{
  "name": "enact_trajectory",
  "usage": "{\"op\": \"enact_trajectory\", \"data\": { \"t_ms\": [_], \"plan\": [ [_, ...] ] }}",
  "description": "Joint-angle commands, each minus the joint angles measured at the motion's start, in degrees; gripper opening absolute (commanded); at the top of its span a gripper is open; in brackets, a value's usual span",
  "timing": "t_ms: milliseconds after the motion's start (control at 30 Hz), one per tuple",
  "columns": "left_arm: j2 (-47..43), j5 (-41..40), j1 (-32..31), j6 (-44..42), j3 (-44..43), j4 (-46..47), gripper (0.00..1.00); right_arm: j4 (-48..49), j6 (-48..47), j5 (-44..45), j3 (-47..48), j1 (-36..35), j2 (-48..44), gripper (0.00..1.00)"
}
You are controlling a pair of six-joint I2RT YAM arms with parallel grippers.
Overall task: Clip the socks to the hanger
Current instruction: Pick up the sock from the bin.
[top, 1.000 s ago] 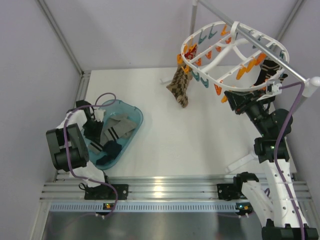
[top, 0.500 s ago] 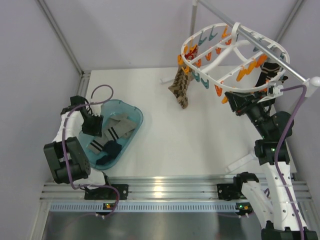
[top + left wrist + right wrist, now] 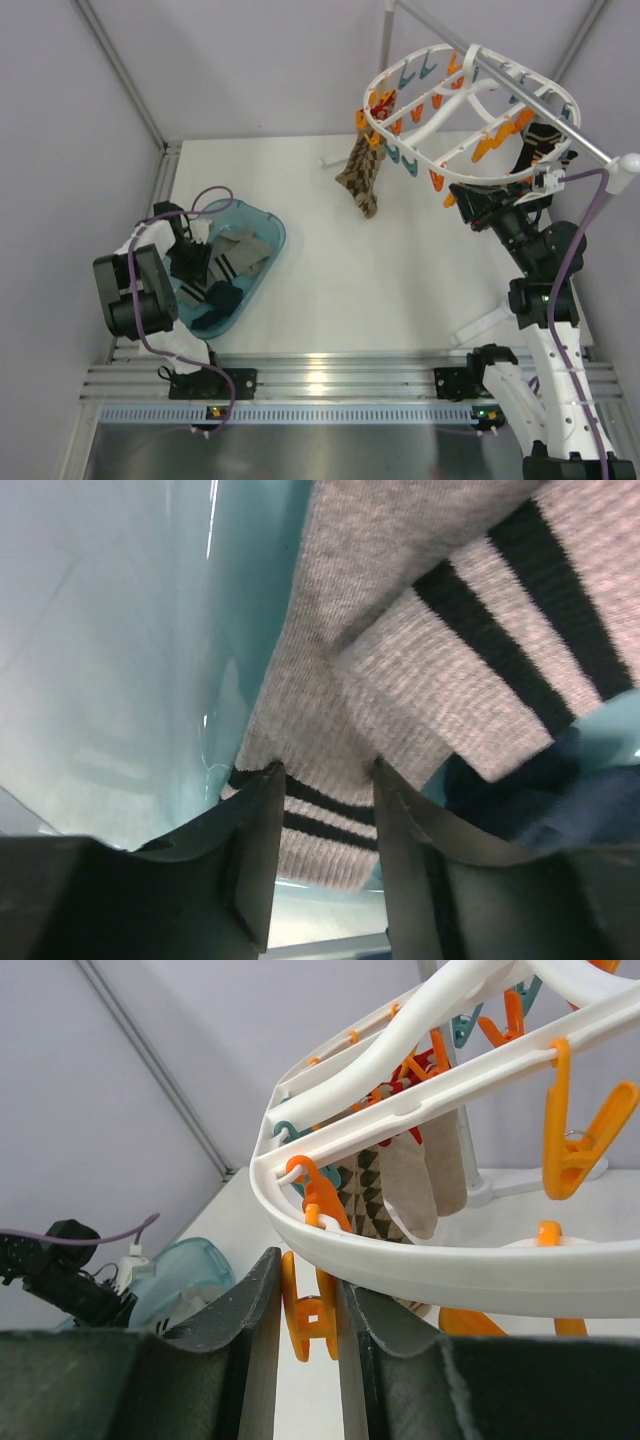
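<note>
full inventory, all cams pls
white plastic oval ring hanger: one, on metal rod, far right
orange and teal plastic pegs: many, dangling from hanger
brown-and-beige zigzag sock: at least one, hanging, hanger's left
black pale-striped sock: one, hanging, hanger's right
translucent teal plastic tub: one, white table, left
grey black-striped socks: at least two, in tub
dark navy sock: one, in tub
left claw: open, over grey socks in tub
right claw: shut on one orange peg

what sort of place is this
Likely a robot test bench: left arm and right arm bolted to a metal rail, a white table, a peg hanger and tub of socks.
</note>
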State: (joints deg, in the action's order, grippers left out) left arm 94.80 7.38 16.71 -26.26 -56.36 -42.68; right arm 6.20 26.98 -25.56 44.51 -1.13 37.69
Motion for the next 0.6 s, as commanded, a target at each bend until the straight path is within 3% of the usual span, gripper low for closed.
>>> {"op": "enact_trajectory", "data": {
  "t_ms": [0,167,200,567],
  "plan": [
    [2.13,-1.05,0.17,-0.37,0.37,3.30,0.42,0.57,-1.41,-0.89,-0.30,-0.28,0.10,0.00],
    [1.00,0.35,0.25,0.95,-0.76,1.37,0.12,0.66,-1.32,-0.89,-0.04,-0.28,0.19,0.00],
    [0.30,0.79,0.17,1.30,-1.47,0.32,0.02,0.57,-1.41,-0.98,0.05,-0.19,0.19,0.00],
    [-14.03,11.25,0.25,10.08,-18.42,-17.96,0.00,0.13,-1.85,-1.07,0.23,-0.28,-0.69,0.00]
  ]
}}
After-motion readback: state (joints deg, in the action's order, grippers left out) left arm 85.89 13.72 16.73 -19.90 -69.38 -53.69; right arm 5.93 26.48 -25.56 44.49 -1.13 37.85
